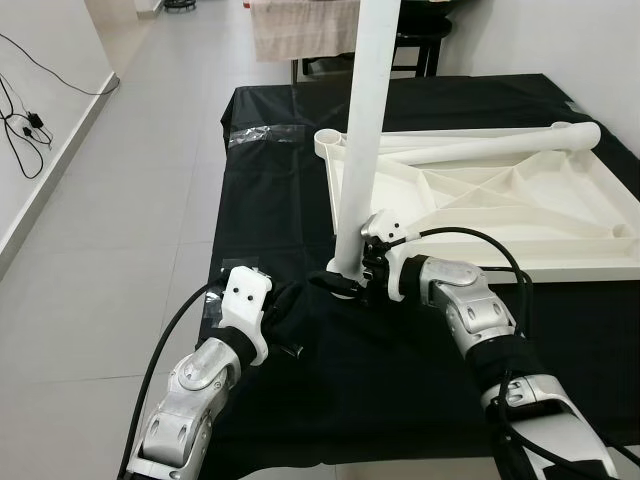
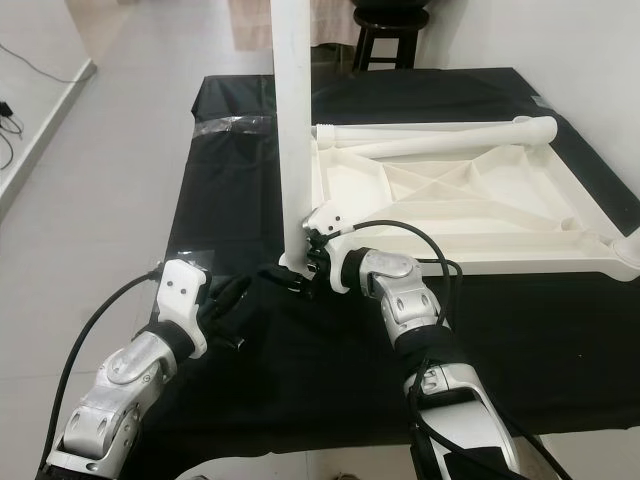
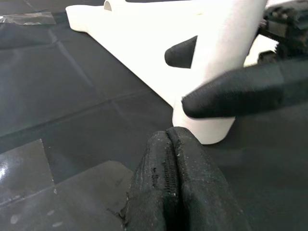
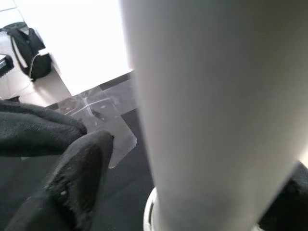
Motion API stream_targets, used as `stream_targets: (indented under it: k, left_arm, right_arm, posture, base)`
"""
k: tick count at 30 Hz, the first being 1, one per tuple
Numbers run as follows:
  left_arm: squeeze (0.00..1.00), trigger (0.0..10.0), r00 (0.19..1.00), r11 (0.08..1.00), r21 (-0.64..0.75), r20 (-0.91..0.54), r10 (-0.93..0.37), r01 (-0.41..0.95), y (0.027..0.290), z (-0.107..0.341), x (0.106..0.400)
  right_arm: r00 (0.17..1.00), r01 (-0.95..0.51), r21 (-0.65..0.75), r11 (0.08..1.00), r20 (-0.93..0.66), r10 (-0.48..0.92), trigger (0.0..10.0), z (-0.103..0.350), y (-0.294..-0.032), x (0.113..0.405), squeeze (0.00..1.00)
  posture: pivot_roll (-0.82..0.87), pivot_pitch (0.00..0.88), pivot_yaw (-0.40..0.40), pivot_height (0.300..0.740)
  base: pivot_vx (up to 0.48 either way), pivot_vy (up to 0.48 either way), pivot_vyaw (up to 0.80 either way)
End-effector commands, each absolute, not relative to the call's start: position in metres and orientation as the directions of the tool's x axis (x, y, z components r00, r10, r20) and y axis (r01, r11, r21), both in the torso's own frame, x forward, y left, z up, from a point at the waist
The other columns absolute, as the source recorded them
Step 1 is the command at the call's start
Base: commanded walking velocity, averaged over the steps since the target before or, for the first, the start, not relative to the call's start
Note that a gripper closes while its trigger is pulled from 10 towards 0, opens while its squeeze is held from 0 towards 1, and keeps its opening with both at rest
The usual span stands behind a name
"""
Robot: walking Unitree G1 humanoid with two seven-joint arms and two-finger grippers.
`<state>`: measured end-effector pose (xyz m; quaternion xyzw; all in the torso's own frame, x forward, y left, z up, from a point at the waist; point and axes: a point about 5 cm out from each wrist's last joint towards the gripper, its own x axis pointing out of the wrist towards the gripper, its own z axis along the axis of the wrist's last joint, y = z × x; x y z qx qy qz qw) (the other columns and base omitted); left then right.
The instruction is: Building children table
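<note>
One white table leg [image 1: 362, 140] stands upright, foot in the socket at the upturned tabletop's [image 1: 520, 215] near corner. Right end effector [image 1: 352, 277] grips its base, fingers closed around it. Left end effector [image 1: 290, 305], pressed shut and holding nothing, rests close by on the leg's left.

Item: my right gripper [image 2: 312, 262] clamped on a white cylindrical plastic table leg [image 2: 292, 130].

Leg upright in the corner socket of the overturned white plastic tabletop [image 2: 470, 215]; my left gripper [image 2: 235, 300] rests near its base.
</note>
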<state>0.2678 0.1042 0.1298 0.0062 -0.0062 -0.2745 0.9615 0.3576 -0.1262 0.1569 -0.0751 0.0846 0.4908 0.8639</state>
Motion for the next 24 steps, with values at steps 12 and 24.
stream_targets:
  k: [12, 24]
  left_arm:
    - [0.00, 10.0, 0.846, 0.839, 0.111, -0.034, -0.532, 0.533, 0.102, 0.125, 0.250]
    - [0.00, 10.0, 0.860, 0.851, 0.128, -0.045, -0.508, 0.510, 0.108, 0.125, 0.245]
  right_arm:
    - [0.538, -0.829, 0.066, 0.556, -0.181, 0.823, 0.0, 0.157, -0.147, 0.371, 0.00]
    - [0.922, -0.324, 0.013, 0.946, -0.221, 0.319, 0.0, 0.119, -0.154, 0.346, 0.00]
  posture:
    - [0.07, 0.115, -0.005, 0.740]
    - [0.05, 0.131, -0.001, 0.740]
  base:
    - [0.000, 0.000, 0.00]
    - [0.000, 0.000, 0.00]
